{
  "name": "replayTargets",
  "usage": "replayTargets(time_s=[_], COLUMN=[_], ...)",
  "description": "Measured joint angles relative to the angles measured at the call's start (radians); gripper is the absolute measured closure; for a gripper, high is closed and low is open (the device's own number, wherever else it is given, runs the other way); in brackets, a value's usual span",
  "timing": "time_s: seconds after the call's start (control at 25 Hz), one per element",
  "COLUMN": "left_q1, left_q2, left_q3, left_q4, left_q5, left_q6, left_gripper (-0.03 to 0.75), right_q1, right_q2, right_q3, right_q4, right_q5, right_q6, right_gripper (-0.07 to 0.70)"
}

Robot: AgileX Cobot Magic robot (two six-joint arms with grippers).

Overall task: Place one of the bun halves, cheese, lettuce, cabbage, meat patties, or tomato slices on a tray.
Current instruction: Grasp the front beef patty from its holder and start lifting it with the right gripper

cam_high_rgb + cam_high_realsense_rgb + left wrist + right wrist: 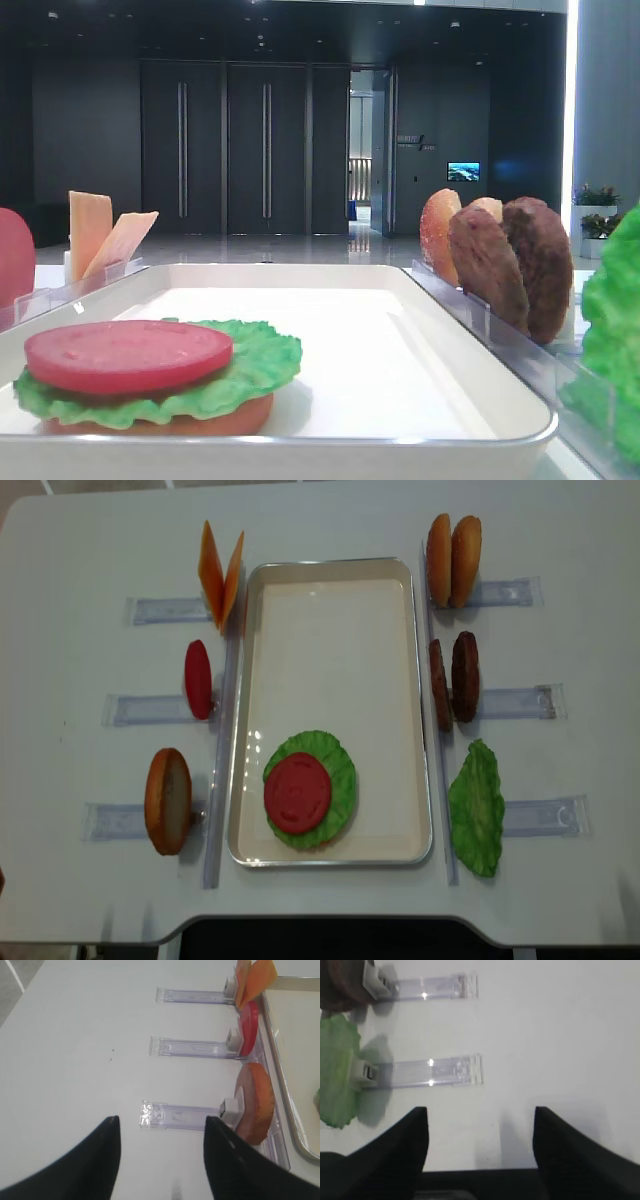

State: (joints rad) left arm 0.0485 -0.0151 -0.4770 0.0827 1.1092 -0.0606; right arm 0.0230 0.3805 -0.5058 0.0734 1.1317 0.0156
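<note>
The white tray (331,650) lies mid-table, holding a stack of bun base (200,420), lettuce (341,765) and a tomato slice (297,792). Left of the tray, racks hold cheese (220,575), a tomato slice (198,678) and a bun half (168,800). On the right stand two bun halves (452,560), the meat patties (455,680) and a lettuce leaf (477,808). Cabbage is out of view. My left gripper (161,1125) hangs open and empty over bare table beside the bun half (255,1102). My right gripper (480,1110) is open and empty, right of the lettuce (337,1070).
Clear plastic slotted racks (150,710) (520,702) stretch outward from both long sides of the tray. One rack end (172,1115) lies just ahead of my left fingers, another (435,1071) ahead of my right ones. The table's front edge (330,920) runs near.
</note>
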Motion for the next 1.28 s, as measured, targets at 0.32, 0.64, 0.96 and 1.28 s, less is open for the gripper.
replayTargets(time_s=[0.32, 0.64, 0.96, 1.28], left_q1=[0.0, 0.0, 0.0, 0.0], left_q2=[0.0, 0.0, 0.0, 0.0], left_q3=[0.0, 0.0, 0.0, 0.0], left_q4=[0.0, 0.0, 0.0, 0.0], left_q5=[0.001, 0.001, 0.001, 0.001], left_q6=[0.0, 0.0, 0.0, 0.0], left_gripper=[0.307, 0.307, 0.307, 0.307], right_q1=[0.0, 0.0, 0.0, 0.0], right_q2=[0.314, 0.504, 0.691, 0.843], right_q3=[-0.07, -0.18, -0.314, -0.433], right_q4=[0.001, 0.0, 0.0, 0.0], right_q5=[0.0, -0.046, -0.057, -0.083], right_q6=[-0.016, -0.024, -0.049, -0.05], right_gripper=[0.197, 0.196, 0.196, 0.196])
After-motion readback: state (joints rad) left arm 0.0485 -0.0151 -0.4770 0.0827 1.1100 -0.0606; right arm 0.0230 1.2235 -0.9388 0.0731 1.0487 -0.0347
